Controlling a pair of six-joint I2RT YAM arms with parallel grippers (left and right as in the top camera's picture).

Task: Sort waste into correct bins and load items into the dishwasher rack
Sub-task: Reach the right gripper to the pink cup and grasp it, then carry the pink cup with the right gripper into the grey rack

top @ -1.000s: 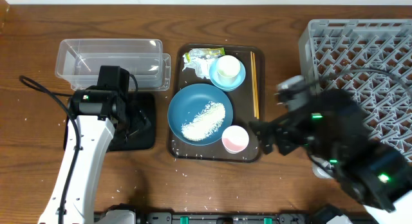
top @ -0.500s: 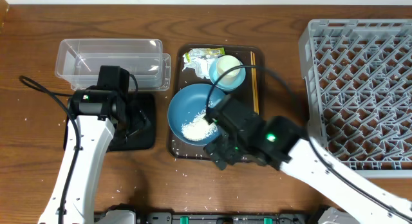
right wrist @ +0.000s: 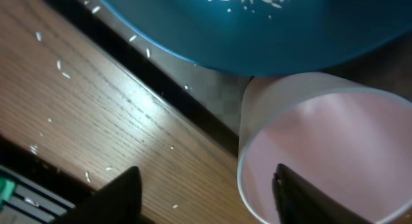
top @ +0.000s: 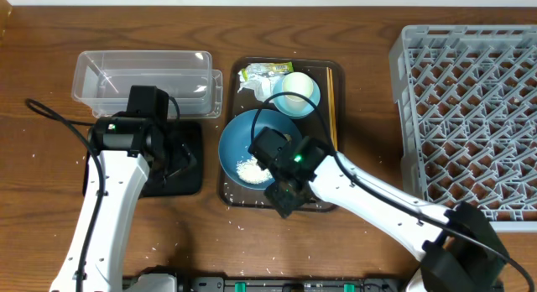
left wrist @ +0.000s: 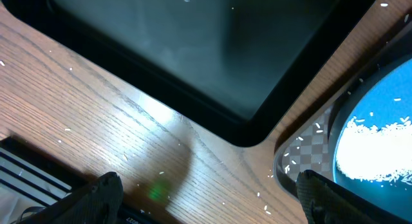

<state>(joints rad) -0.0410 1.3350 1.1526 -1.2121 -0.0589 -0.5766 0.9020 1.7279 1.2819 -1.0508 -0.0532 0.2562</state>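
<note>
The blue dish (top: 252, 141) with loose rice (top: 248, 168) lies on the brown serving tray (top: 233, 99). The white cup (top: 295, 86) sits in the light-blue bowl (top: 309, 101), with the snack wrapper (top: 264, 71) and chopsticks (top: 331, 95) beside it. My right gripper (top: 285, 190) is open at the tray's front edge. In the right wrist view its jaws (right wrist: 206, 198) straddle the pink cup (right wrist: 322, 140) rim, one finger inside. My left gripper (top: 174, 158) hangs open and empty (left wrist: 206, 201) over the black tray's (left wrist: 193, 50) corner. No tissue shows.
The clear tub (top: 143, 74) stands at the back left, behind the black tray (top: 191, 132). The grey dishwasher rack (top: 466, 116) fills the right side. Stray rice grains (right wrist: 61, 66) lie on the wood by the serving tray's front edge.
My right arm has swung left from beside the rack to the serving tray's front and now covers the pink cup in the overhead view. The left arm has not moved.
</note>
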